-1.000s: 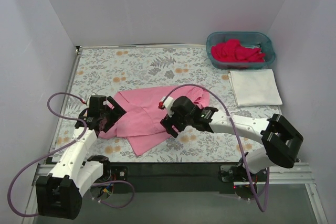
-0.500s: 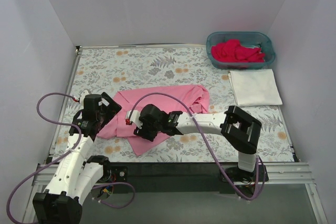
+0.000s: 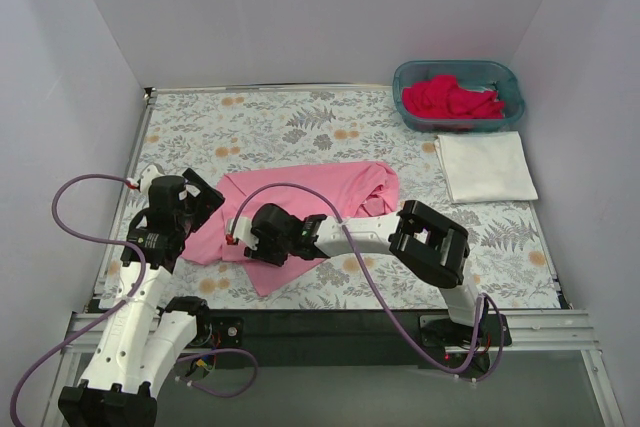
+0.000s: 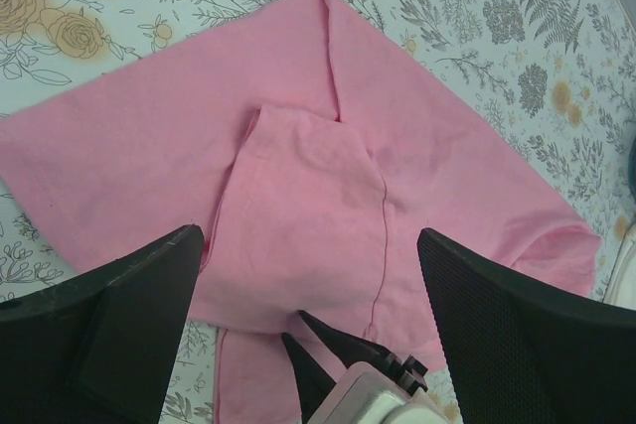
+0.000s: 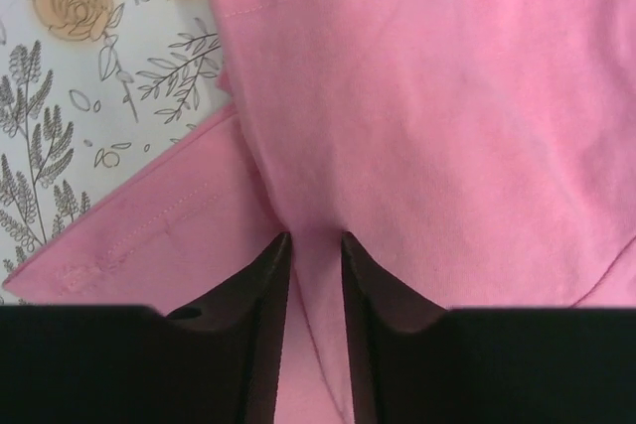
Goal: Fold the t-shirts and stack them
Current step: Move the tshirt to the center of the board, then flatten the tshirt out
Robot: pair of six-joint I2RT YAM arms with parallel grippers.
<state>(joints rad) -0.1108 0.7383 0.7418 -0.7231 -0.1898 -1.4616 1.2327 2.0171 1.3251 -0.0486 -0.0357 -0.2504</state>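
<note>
Where the right gripper (image 5: 314, 245) lies across it in the top view, the near-left part of the pink shirt (image 3: 330, 187) is hidden. A fold of it is pinched between that gripper's fingers. The left gripper (image 4: 310, 237) is held wide apart over the shirt's left edge. The shirt is spread mid-table on the cloth (image 3: 250, 127). At right, the white shirt (image 3: 485, 167) lies folded; red shirts (image 3: 450, 97) are heaped in the basket (image 3: 458, 64), far right.

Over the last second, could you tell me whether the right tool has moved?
Yes. The right tool has slid left across the pink shirt, farther from the white folded shirt.
</note>
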